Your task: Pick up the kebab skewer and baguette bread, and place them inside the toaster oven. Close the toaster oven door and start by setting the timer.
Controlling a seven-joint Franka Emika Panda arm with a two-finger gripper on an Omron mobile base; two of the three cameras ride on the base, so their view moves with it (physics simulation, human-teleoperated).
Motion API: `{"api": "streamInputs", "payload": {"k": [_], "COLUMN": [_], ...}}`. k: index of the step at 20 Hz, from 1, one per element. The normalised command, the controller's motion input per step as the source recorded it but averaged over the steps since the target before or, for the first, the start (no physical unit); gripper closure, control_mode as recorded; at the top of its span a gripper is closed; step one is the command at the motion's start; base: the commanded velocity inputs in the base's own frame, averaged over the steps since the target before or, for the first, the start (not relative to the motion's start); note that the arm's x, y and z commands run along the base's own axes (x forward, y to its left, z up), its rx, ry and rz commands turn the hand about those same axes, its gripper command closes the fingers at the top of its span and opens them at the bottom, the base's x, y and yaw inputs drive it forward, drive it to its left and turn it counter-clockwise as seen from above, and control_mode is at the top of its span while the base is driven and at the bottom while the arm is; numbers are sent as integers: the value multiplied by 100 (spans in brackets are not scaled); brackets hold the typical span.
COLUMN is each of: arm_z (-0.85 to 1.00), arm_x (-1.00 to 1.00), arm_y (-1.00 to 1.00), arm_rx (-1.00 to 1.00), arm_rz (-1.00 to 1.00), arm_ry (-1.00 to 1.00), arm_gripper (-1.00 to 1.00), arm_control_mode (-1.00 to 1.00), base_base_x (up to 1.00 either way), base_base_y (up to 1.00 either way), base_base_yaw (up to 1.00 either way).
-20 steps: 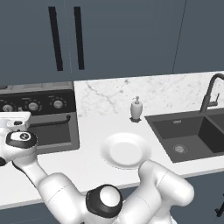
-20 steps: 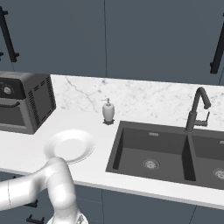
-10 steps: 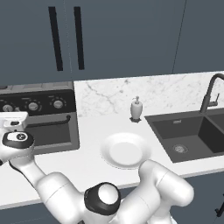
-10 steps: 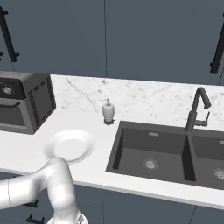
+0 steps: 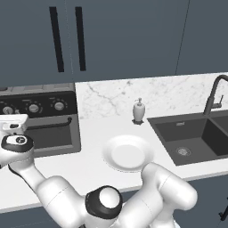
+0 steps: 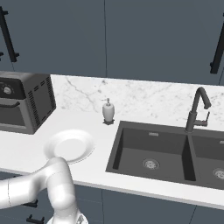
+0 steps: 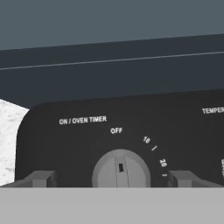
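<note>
Dark blue-grey cupboards point(image 5: 124, 40) run along the far wall, above a white marble bench point(image 5: 89, 164). At the far left of the bench sits the toaster oven point(image 5: 42, 120), a black and grey box with three knobs along its top panel. The toaster oven door point(image 5: 49, 136) is shut, standing upright, with its thin black bar handle across the top edge. What is inside cannot be seen through the dark glass. The robot's hand is up at the left front of the toaster oven, close to the knob panel. In the hand view the gripper point(image 7: 113, 179) sits right at the timer knob point(image 7: 121, 169), with one dark tip on each side of it. The jaws are spread wide, wider than the knob, and they do not touch it. The mark on the timer knob points up toward the word OFF, under a label that reads ON / OVEN TIMER. Numbers 10 and 20 curve round to the right of the knob. To the right of the toaster oven, near the front of the bench, lies a round white plate point(image 5: 128, 152) with nothing on it. Farther back, by the wall, stands a small white soap bottle point(image 5: 139, 110). To the right of that is a dark sink point(image 6: 151, 151) sunk into the bench. A black tap point(image 6: 197, 109) curves over the far side of the sink.
</note>
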Motion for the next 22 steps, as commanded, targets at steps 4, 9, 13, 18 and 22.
{"api": "streamInputs", "payload": {"k": [4, 9, 13, 18, 22], "arm_z": [0, 0, 0, 0, 1], "arm_x": [0, 2, 0, 0, 0], "arm_y": [0, -1, -11, -15, -7], "arm_rx": [-1, 0, 0, 0, 0], "arm_rz": [0, 0, 0, -1, -3], "arm_ry": [0, 0, -1, 0, 0], "arm_gripper": [100, 100, 100, 100, 100], "arm_control_mode": [-100, -100, -100, -100, -100], "base_base_x": [0, 0, 0, 0, 0], "base_base_y": [0, 0, 0, 0, 0], "base_base_yaw": [0, 0, 0, 0, 0]}}
